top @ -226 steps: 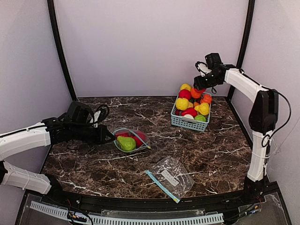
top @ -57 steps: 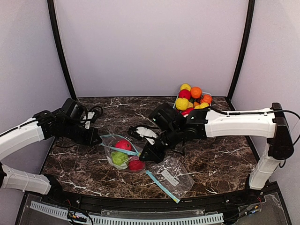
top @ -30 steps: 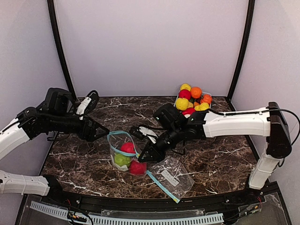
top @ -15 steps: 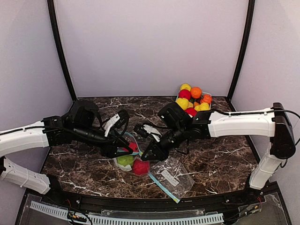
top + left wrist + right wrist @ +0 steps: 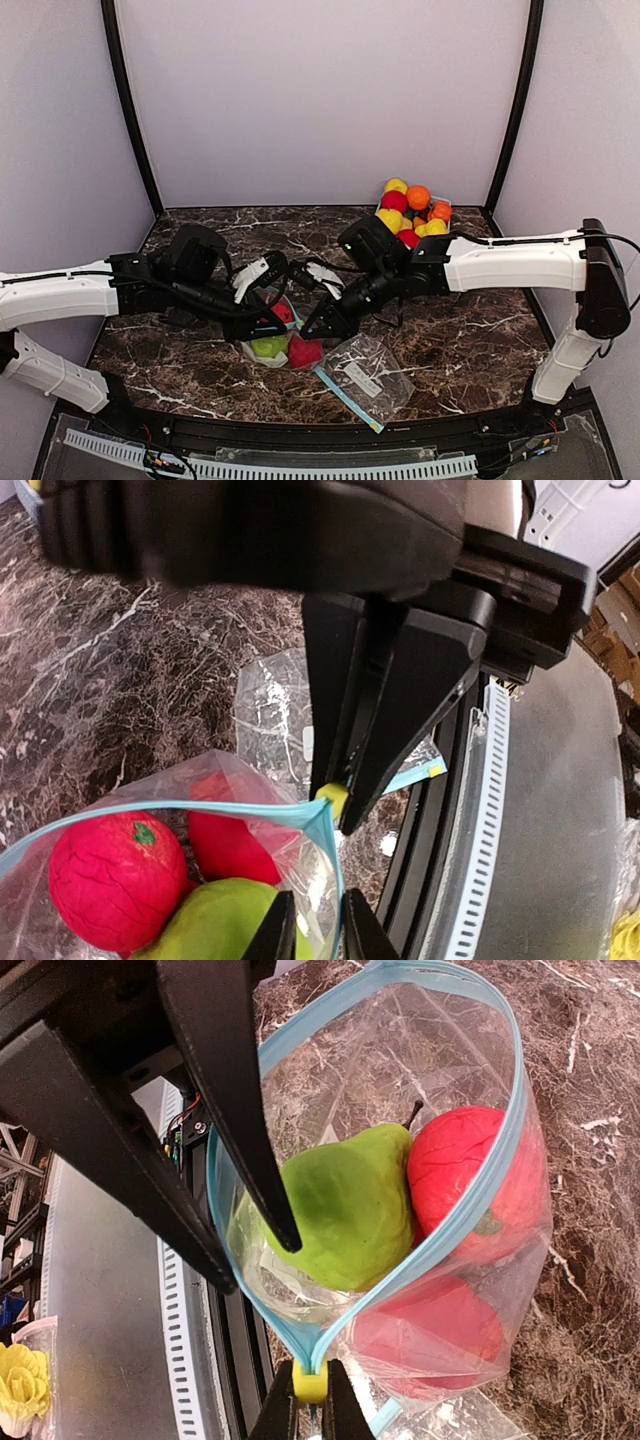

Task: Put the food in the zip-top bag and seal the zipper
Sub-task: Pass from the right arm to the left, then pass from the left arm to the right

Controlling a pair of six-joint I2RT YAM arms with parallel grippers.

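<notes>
The clear zip-top bag [image 5: 268,350] with a light-blue zipper rim [image 5: 505,1150] stands open at mid-table. Inside lie the food: a green pear [image 5: 350,1210] and two red fruits [image 5: 470,1170]. My right gripper [image 5: 308,1372] is shut on the yellow slider [image 5: 308,1384] at the rim's corner, also seen in the left wrist view [image 5: 332,800]. My left gripper [image 5: 318,900] straddles one side of the rim [image 5: 338,905] just beside that corner, one finger inside the bag and one outside. Its jaws are almost closed; a narrow gap still shows. From above, both grippers [image 5: 278,318] meet over the bag.
More toy fruits [image 5: 405,200] are heaped in the basket at the back right, partly behind the right arm. A second, empty zip-top bag [image 5: 370,370] lies flat near the front edge. The slotted front rail [image 5: 475,820] runs close below the grippers.
My left gripper has swung right and down to the bag's rim beside the right gripper, and its jaws have narrowed sharply. The right gripper has kept the slider, and the bag has shifted slightly.
</notes>
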